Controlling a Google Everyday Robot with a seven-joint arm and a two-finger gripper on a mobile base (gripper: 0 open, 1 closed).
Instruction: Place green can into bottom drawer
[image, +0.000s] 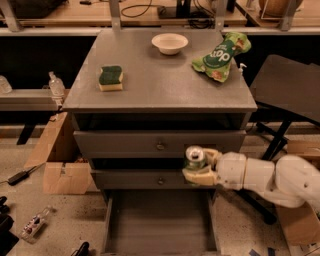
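Observation:
The green can (194, 157), with its silver top up, is held upright in my gripper (199, 166), which is shut on it. The white arm reaches in from the right. The can hangs in front of the middle drawer's face, above the right rear part of the bottom drawer (159, 225). The bottom drawer is pulled open, a wide grey tray with a bare flat floor. The can's lower part is hidden by the fingers.
On the cabinet top (160, 85) lie a green-and-yellow sponge (110, 78), a white bowl (170, 43) and a green chip bag (220, 56). Two upper drawers (160, 145) are closed. A cardboard box (62, 160) stands left, a black chair (287, 95) right.

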